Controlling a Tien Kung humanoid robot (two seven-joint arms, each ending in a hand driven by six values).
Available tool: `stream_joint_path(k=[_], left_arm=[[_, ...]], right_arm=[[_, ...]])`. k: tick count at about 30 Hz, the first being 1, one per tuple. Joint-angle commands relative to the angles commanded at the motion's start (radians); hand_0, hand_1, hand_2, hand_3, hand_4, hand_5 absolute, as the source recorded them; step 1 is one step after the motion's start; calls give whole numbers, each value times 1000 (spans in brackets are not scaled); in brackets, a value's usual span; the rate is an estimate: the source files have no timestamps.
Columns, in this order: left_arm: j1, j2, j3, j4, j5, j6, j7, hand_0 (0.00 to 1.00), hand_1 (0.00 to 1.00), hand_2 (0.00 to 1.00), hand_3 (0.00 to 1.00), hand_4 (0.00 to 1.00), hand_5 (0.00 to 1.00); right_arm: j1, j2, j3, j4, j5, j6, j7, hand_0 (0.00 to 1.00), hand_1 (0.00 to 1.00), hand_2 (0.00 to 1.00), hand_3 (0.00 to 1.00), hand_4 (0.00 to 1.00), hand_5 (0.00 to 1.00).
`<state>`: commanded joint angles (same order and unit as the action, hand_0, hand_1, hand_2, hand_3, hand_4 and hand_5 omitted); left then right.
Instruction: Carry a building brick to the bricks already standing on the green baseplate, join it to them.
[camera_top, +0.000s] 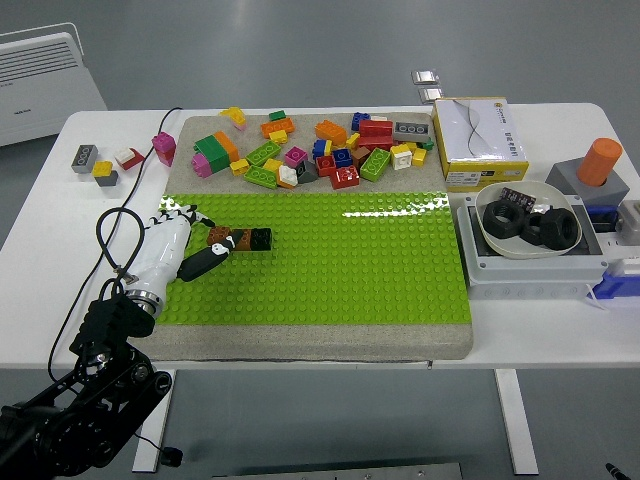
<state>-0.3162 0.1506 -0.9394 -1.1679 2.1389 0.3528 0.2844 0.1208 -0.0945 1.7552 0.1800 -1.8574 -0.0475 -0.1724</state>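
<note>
A short row of joined bricks (241, 238), two brown and one black, stands on the green baseplate (340, 260) at its left. My left hand (190, 240) comes in from the lower left; its white palm lies over the plate's left edge. The fingers (190, 213) are spread, the thumb (205, 258) just touches the brown end of the row, and the hand holds nothing. A heap of loose bricks (320, 150) in many colours lies on the grey mat behind the plate. My right hand is out of view.
A pink brick (164, 148) and a few small bricks (100, 163) lie at the far left. A white and yellow box (478, 143) stands at the back right. A grey tray with a bowl of black rings (528, 228) and an orange cylinder (599, 161) fill the right side.
</note>
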Motion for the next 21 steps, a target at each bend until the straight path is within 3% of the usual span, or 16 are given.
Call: stream_joint_path(k=[11,21], left_arm=[[-34,-26,20,79,-6,2,-1,992,948,938,697,871,998],[-35,-31,26,102,-6,-2,4,987,947,936,692,869,998]], right_arm=[[2,1,5,0,1,0,0,518,547,713,795,923,979],[1,1,-6,0,13,-2,1,518,546,713,795,924,978]])
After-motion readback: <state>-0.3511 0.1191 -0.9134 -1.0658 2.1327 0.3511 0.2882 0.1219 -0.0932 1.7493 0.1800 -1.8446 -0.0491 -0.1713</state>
